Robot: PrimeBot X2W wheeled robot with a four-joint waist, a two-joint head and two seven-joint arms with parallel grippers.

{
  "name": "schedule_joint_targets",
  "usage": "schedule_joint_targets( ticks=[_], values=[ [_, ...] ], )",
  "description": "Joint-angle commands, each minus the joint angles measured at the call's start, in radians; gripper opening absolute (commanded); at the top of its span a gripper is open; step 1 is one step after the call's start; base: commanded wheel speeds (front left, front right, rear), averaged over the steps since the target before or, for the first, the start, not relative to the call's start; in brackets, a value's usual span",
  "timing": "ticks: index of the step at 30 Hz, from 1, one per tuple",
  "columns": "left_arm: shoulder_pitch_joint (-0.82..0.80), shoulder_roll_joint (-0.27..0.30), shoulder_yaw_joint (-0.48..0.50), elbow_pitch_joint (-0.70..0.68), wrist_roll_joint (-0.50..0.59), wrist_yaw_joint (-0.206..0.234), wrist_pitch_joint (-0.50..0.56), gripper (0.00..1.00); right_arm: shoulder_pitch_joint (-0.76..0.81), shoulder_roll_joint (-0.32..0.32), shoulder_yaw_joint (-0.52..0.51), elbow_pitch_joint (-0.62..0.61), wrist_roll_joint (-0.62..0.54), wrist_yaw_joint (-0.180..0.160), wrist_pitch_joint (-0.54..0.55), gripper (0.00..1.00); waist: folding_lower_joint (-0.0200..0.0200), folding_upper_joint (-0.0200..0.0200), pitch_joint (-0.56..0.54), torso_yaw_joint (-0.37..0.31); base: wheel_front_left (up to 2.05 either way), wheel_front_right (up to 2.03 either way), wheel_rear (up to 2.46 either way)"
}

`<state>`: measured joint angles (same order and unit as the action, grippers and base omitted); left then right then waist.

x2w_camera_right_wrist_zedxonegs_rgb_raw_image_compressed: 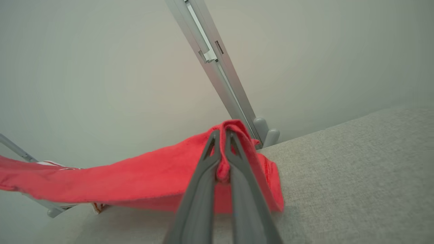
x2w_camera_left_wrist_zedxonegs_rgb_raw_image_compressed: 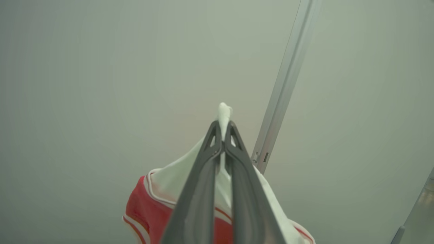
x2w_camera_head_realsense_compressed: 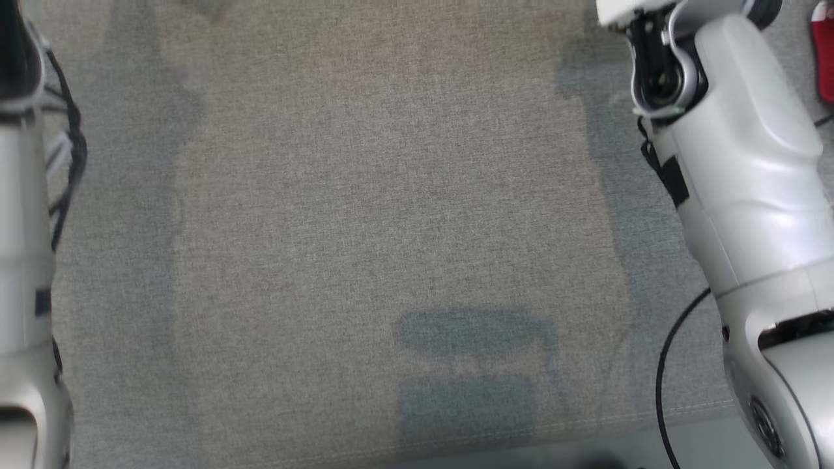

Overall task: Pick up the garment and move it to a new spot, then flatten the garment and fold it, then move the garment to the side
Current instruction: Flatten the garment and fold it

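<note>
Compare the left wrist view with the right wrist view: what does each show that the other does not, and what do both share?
Left wrist view: the left gripper is shut on a white tip of the red and white cloth garment, striped trim beside a red panel. Right wrist view: the right gripper is shut on a red edge, the cloth stretches toward that view's left, and a grey woven fabric surface lies below. Both: closed dark fingers pinching the garment, a slanted grey metal rail and a pale wall.
</note>
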<state>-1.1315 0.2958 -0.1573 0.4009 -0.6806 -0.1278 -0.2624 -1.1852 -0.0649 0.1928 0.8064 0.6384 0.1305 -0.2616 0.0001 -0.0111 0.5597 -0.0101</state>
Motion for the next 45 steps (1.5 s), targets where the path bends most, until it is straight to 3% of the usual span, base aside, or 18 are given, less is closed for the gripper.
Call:
schedule_joint_targets(
  ticks=[1, 5, 11, 17, 20, 26, 37, 45],
  values=[
    [0.05, 0.012, 0.006, -0.027, -0.014, -0.003, -0.003, 0.0, 0.031, -0.011, 0.004, -0.005, 0.016, 0.0, -0.004, 0.0, -0.0001, 0.0111, -0.018, -0.005, 0.0, 0.0, 0.0],
    [0.256, 0.031, 0.022, -0.196, -0.054, -0.003, -0.003, 0.0, 0.132, -0.036, 0.022, -0.046, 0.062, 0.0, -0.004, 0.0, -0.0001, 0.0111, -0.056, 0.002, 0.0, 0.0, 0.0],
    [0.614, -0.009, 0.092, -0.419, -0.072, 0.002, -0.003, 0.0, 0.346, -0.083, 0.033, -0.168, 0.122, 0.0, -0.004, 0.0, -0.0001, 0.0111, -0.139, 0.026, 0.0, 0.0, 0.0],
    [0.988, -0.17, 0.193, -0.542, -0.06, 0.011, -0.003, 0.0, 0.65, -0.092, -0.006, -0.354, 0.066, 0.0, -0.004, 0.0, -0.0001, 0.0111, -0.247, 0.052, 0.0, 0.0, 0.0],
    [1.103, -0.212, 0.208, -0.533, -0.039, 0.006, -0.003, 0.0, 0.771, -0.074, -0.043, -0.417, 0.012, 0.0, -0.004, 0.0, -0.0001, 0.0111, -0.286, 0.059, 0.0, 0.0, 0.0],
    [1.261, -0.244, 0.206, -0.486, -0.046, 0.001, -0.003, 0.0, 1.0, -0.014, -0.123, -0.49, -0.041, -0.001, -0.004, 0.0, -0.0001, 0.0111, -0.365, 0.082, 0.0, 0.0, 0.0],
    [1.397, -0.244, 0.216, -0.452, -0.077, 0.008, -0.003, 0.0, 1.193, 0.01, -0.128, -0.551, -0.062, -0.001, -0.004, 0.0, -0.0001, 0.0111, -0.429, 0.091, 0.0, 0.0, 0.0],
    [1.415, -0.244, 0.182, -0.43, -0.085, 0.006, -0.003, 0.0, 1.234, 0.012, -0.114, -0.542, -0.041, -0.001, -0.004, 0.0, -0.0001, 0.0111, -0.453, 0.083, 0.0, 0.0, 0.0]
  ],
)
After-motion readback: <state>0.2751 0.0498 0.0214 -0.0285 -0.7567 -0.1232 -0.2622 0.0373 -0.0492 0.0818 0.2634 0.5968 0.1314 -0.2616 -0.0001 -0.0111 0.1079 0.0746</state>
